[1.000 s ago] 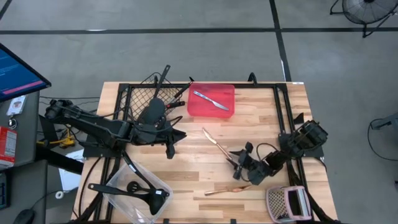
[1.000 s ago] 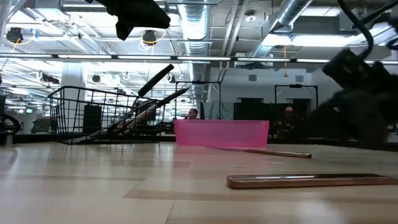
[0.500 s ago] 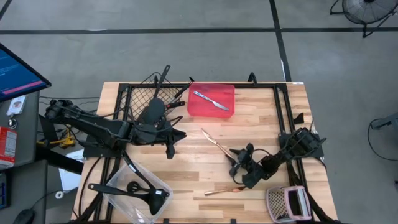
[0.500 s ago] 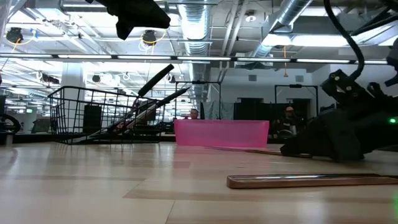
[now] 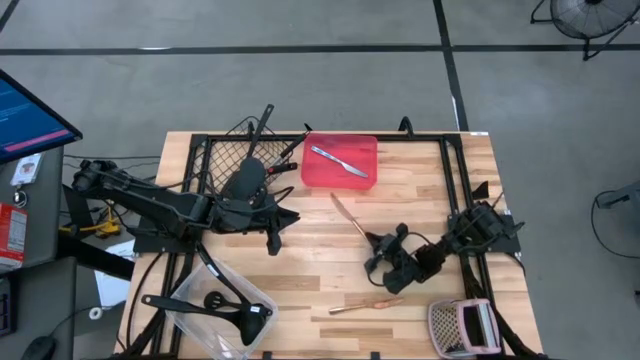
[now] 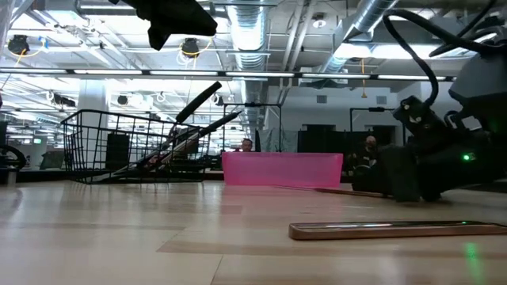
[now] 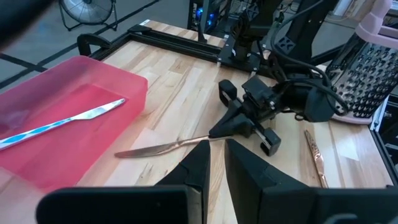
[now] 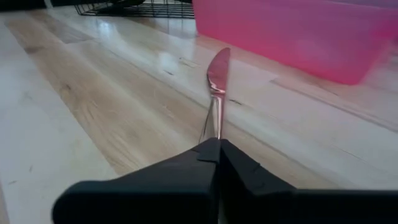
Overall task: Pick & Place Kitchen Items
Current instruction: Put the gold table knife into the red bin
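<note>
A copper knife (image 5: pixel 349 216) lies on the wooden table between the red tray (image 5: pixel 312 176) and my right gripper (image 5: pixel 373 243), which is shut on its handle end. Its blade (image 8: pixel 217 73) points toward the tray. A second copper piece (image 5: pixel 366 303) lies flat near the front edge. A silver knife (image 5: pixel 338 160) lies in the red tray. My left gripper (image 5: pixel 274 246) hovers shut beside the black wire basket (image 5: pixel 222 152), with nothing in it. My right gripper pinches the copper knife's handle (image 8: pixel 217 127) at its end, between the two fingertips (image 7: pixel 219 129). The fingers come in low and nearly level from the table's right, along the knife. The blade (image 7: pixel 148 150) lies on the table, pointing away from the fingers.
The wire basket at the far left holds several black utensils. A clear tub (image 5: pixel 262 308) at the front left holds black ladles. A pinkish mesh grater (image 5: pixel 458 326) stands at the front right corner. Bare wood lies in the table's middle.
My right gripper has come down and gone toward the table's far edge, rolled at the wrist, and shut on the copper knife's handle end. The knife has shifted a little toward the far edge.
</note>
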### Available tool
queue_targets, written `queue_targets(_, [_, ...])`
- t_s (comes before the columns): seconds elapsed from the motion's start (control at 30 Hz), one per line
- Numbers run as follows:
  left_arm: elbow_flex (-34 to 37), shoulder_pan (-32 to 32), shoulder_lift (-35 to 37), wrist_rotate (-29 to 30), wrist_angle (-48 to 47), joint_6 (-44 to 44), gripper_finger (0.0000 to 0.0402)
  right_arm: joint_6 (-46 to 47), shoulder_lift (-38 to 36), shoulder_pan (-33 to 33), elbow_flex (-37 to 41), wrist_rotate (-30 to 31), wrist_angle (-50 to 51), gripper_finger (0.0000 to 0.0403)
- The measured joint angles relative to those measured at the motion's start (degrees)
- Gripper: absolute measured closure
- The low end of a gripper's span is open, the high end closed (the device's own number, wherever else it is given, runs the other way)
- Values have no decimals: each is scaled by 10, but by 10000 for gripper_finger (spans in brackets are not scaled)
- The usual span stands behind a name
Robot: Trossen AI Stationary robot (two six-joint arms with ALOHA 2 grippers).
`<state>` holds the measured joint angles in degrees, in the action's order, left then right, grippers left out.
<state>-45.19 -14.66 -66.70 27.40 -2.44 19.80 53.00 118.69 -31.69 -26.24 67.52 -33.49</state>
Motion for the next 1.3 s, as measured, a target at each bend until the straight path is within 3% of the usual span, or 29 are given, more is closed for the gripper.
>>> queue_targets(0.43, [0,0,0,0,1,0,367,-85,3,-20,-4,-33,-45,403])
queue_targets(0.57, [0,0,0,0,1,0,367,-191,-30,-2,-4,-111,-54,403])
queue_targets(0.83, [0,0,0,0,1,0,367,-398,-35,38,-3,-256,-180,403])
queue_targets(1.07, [0,0,0,-8,4,-1,367,-455,-79,53,0,-306,-143,403])
queue_targets(1.3, [0,0,-16,-34,5,-4,367,-453,-153,43,1,-314,-63,403])
